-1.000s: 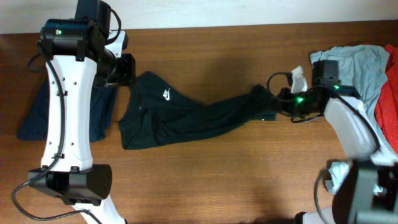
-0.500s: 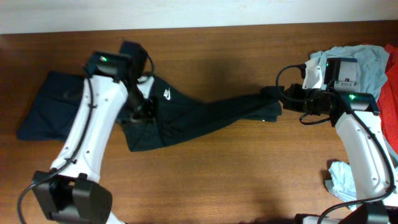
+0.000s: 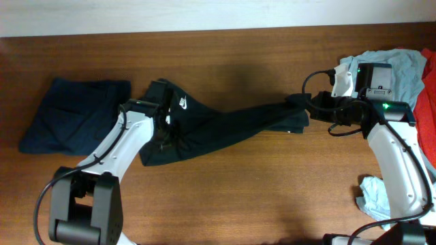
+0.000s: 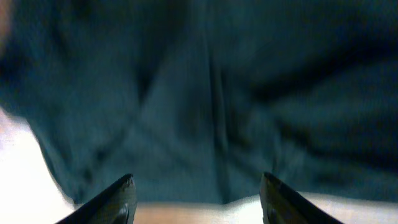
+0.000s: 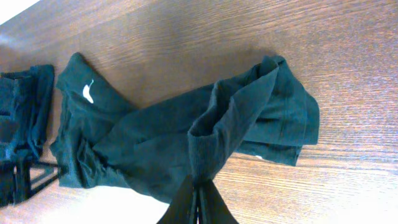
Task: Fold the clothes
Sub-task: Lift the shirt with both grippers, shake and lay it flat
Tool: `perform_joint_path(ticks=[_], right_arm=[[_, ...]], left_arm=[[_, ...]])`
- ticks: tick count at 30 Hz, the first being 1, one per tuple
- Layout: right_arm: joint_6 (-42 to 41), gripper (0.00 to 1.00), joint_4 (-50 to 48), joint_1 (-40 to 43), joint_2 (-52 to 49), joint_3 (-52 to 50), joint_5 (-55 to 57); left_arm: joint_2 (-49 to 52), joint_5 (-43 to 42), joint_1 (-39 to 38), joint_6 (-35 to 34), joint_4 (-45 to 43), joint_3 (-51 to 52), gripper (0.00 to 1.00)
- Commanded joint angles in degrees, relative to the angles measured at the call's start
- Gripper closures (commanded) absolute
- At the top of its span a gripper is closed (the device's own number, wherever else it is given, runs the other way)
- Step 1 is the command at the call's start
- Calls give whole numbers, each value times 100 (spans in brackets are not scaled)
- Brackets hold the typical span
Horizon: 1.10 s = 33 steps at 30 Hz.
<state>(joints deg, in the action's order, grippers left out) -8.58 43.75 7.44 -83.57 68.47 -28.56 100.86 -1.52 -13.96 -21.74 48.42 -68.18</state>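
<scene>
The black short-sleeved T-shirt lies stretched and rumpled on the wooden table, not yet folded; a dark-navy garment beside it looks folded. The right wrist and overhead views show the right gripper, its jaws pinching a bunched shirt edge. The left wrist, right wrist and overhead views show the left gripper, its jaws spread above cloth.

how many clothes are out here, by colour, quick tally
black: 1, the black T-shirt
dark navy: 1, the dark-navy garment
light blue: 2, the upper light-blue piece and the lower light-blue piece, seen apart
red: 1, the red garment
total: 5
</scene>
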Motion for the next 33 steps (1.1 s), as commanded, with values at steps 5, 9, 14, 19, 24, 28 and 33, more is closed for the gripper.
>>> perform_joint_path(ticks=[5, 9, 14, 19, 24, 28, 33], right_arm=[[59, 96, 4, -31, 61, 68, -103], [59, 96, 39, -31, 61, 68, -122], [59, 96, 66, -31, 61, 68, -122], [59, 96, 87, -31, 61, 68, -122], [59, 96, 96, -31, 61, 68, -118], [59, 96, 109, -20, 61, 68, -28], [-140, 96, 479, -20, 98, 118, 841]], left_arm=[[20, 442, 37, 610, -1049, 87, 37], [367, 627, 44, 750, -1040, 87, 37], [793, 719, 42, 992, -1163, 87, 47], [785, 734, 42, 1008, -1187, 50, 78], [632, 787, 81, 1008, -763, -197, 100], [289, 1051, 140, 1005, 63, -715, 100], [-444, 1097, 328, 667, 1731, -1495, 100]])
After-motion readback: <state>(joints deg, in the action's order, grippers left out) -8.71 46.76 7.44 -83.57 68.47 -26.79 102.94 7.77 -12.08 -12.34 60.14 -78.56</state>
